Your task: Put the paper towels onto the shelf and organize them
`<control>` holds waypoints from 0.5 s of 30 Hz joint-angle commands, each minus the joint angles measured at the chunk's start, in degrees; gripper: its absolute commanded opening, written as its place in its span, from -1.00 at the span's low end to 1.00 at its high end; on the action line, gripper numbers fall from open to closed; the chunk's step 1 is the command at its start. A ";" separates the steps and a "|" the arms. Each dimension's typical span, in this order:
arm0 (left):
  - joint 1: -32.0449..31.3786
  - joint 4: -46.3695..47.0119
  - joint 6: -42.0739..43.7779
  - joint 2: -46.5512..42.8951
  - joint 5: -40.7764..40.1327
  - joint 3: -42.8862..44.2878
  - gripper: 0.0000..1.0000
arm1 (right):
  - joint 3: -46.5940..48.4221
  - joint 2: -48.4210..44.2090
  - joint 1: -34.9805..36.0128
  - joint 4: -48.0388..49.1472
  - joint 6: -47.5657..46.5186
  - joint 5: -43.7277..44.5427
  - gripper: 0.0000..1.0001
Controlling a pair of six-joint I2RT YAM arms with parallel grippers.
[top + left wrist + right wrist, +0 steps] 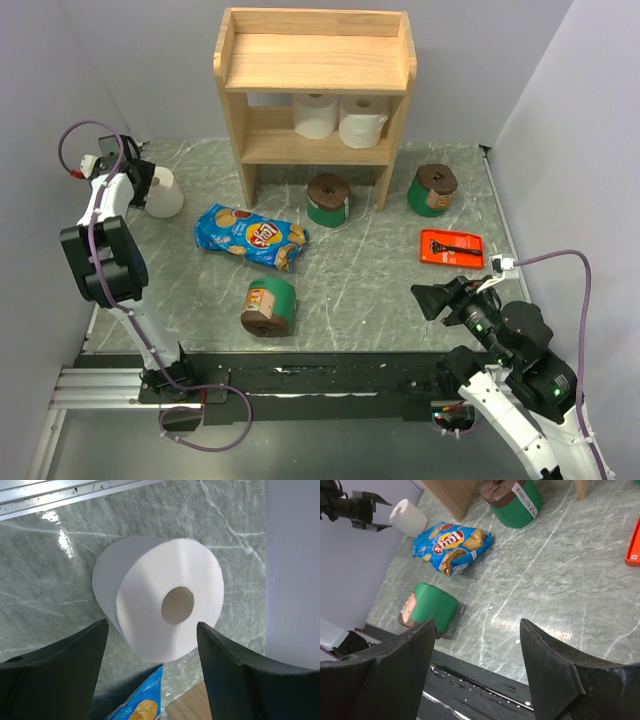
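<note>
Just ahead of our left gripper (151, 625), jaws parted, lies the white paper towel roll (165, 600), core facing them; our right gripper (476, 622), jaws parted and empty, stands well apart.

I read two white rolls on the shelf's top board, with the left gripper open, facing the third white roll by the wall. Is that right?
Not quite. The top external view shows the two white rolls on the shelf's lower tier; the top board is bare. The rest holds: left gripper open, facing the third white roll.
</note>
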 commanded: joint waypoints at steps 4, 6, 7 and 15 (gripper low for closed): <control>0.28 -1.34 1.07 2.94 -0.52 3.61 0.51 | 1.56 1.33 0.20 2.25 -1.20 0.84 0.50; 0.28 -0.64 1.41 3.64 -0.18 3.43 0.51 | 1.12 1.07 0.11 2.43 -1.11 0.84 0.50; 0.28 0.06 1.50 3.73 0.61 3.34 0.51 | 0.94 0.98 0.29 2.52 -1.20 0.93 0.50; 0.45 0.59 2.99 6.80 1.58 4.83 0.47 | 1.12 1.60 0.20 2.69 -1.11 1.02 0.50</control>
